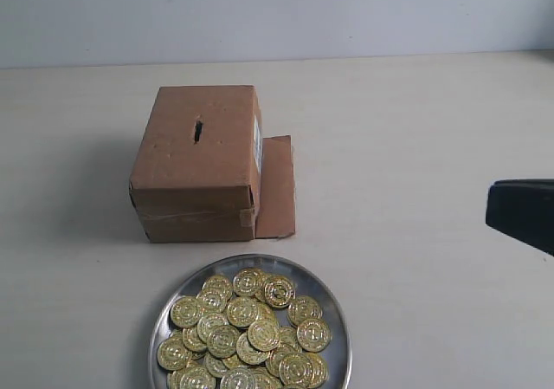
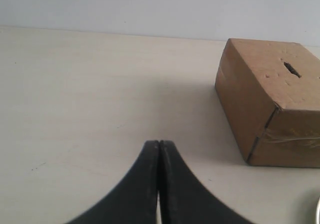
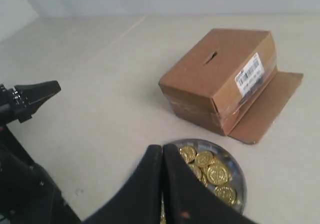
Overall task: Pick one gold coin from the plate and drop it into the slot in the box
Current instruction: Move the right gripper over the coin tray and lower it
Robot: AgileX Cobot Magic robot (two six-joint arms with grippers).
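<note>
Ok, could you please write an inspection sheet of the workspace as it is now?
Surface: pale table, matte.
Job's things: box upright, slot in its top, side flap lying open on the table; plate nearer the exterior camera, apart from the box, heaped with gold coins.
Clutter: nothing seen.
Grippers: left gripper shut, empty, facing bare table beside the box; right gripper shut, empty, touching nothing.
Cables: nothing seen.
Surroundings: plain pale wall behind the table.
</note>
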